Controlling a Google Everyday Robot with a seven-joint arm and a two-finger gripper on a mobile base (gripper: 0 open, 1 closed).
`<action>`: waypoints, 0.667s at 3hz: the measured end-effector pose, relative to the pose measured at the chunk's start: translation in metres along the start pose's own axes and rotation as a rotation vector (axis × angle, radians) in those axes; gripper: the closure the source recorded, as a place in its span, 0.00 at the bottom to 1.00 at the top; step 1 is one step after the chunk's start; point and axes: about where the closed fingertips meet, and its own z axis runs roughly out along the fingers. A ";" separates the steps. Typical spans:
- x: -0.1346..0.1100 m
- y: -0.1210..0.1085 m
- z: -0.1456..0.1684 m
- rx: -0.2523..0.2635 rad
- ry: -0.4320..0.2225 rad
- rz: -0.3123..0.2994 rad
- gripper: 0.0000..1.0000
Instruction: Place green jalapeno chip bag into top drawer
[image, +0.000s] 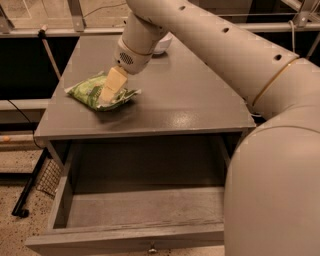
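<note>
The green jalapeno chip bag (92, 90) lies flat on the left part of the grey table top (190, 100). My gripper (109, 92) comes down from the upper right and is still open over the bag's right half, covering its middle. The top drawer (130, 235) is pulled open below the table's front edge. Its inside is bare and its small metal knob (151, 247) shows at the bottom edge.
A white bowl (164, 46) stands at the back of the table, mostly hidden behind my arm. My arm (270, 150) fills the right side of the view and overhangs the drawer's right end. A black frame and mesh (35, 185) stand on the floor at left.
</note>
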 end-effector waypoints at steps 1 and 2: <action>-0.002 -0.006 0.017 -0.024 -0.014 0.032 0.16; -0.004 -0.007 0.030 -0.046 -0.012 0.047 0.34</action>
